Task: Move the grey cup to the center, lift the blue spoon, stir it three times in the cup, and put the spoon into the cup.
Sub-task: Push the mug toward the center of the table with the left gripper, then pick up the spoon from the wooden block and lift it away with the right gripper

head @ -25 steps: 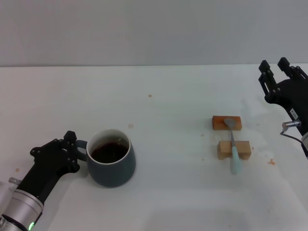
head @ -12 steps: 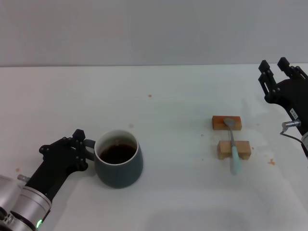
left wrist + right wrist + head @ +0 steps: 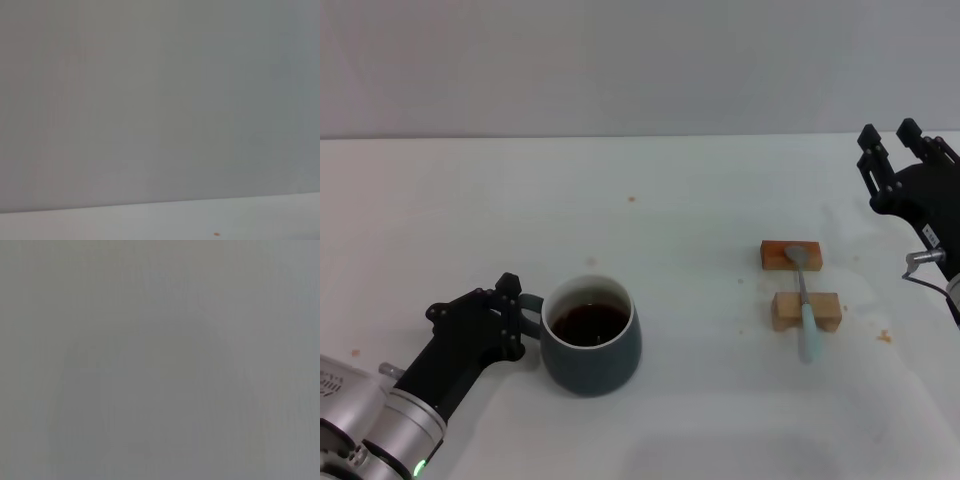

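Observation:
The grey cup [image 3: 592,352], squat and dark with brown liquid inside, stands on the white table left of the middle. My left gripper [image 3: 516,316] is shut on its small handle [image 3: 531,304], coming in from the lower left. The blue spoon [image 3: 805,322] lies across two wooden blocks at the right, its metal bowl on the far block and its pale handle pointing toward me. My right gripper [image 3: 894,142] hovers open at the far right edge, well away from the spoon. Neither wrist view shows the cup or the spoon.
Two wooden blocks [image 3: 791,254] [image 3: 807,311] carry the spoon. Small brown spots [image 3: 631,199] dot the white table [image 3: 700,420]. A grey wall rises behind the table's far edge. The left wrist view shows only wall and a strip of table.
My left gripper has slid the cup to the right and slightly toward me along the table. The right arm and the spoon have not moved.

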Motion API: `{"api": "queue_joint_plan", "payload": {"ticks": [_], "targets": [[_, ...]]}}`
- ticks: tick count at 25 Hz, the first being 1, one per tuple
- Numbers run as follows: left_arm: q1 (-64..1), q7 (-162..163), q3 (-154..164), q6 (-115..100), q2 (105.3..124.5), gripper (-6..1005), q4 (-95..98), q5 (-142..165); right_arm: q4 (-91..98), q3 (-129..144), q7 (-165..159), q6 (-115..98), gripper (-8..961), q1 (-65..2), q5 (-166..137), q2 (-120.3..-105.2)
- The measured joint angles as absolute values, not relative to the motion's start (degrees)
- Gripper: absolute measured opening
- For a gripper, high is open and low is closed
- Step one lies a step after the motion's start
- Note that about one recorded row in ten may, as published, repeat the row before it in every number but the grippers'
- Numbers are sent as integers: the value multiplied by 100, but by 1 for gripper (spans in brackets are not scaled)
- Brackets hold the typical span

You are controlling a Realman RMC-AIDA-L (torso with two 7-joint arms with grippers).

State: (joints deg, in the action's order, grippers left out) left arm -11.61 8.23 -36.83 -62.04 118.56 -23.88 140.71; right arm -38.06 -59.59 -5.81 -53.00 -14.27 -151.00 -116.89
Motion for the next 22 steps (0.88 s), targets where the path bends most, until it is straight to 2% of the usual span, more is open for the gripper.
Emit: {"api": "queue_joint_plan", "payload": {"ticks": [10,22], "targets": [[-1178,823,-3720,-6146,11853,-2,-2420,14037,-3796,-5959,-581,-5300,445,-1433,-15099,-11689],[-1089,893,-5569,-6272,11733,-2,-1724,14049,-4125,-5902,-581,-5011,445,-1295,-15099,-11723]]}}
